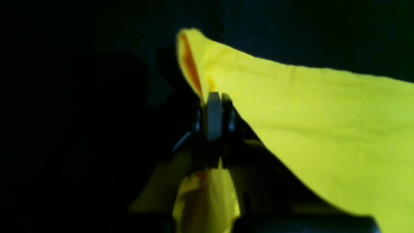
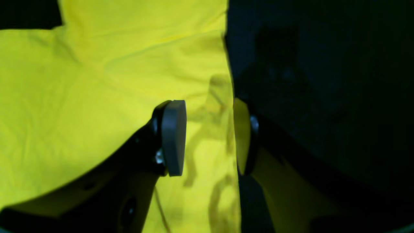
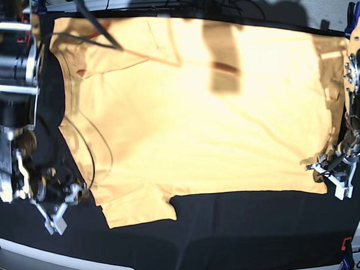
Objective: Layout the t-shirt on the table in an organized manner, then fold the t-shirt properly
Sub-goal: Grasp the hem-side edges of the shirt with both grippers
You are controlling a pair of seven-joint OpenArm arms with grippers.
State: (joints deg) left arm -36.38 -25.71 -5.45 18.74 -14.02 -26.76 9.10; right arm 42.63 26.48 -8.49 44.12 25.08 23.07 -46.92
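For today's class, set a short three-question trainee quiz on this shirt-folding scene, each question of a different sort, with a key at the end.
1. True or false: the left gripper is shut on a pinch of the t-shirt.
2. Multiple choice: in the right wrist view, the right gripper is (A) shut on cloth, (B) open with the shirt's edge between its fingers, (C) open over bare table, well away from the shirt.
3. Fill in: in the base view, the shirt lies mostly ____ on the black table.

Key: 1 true; 2 B; 3 spread flat.
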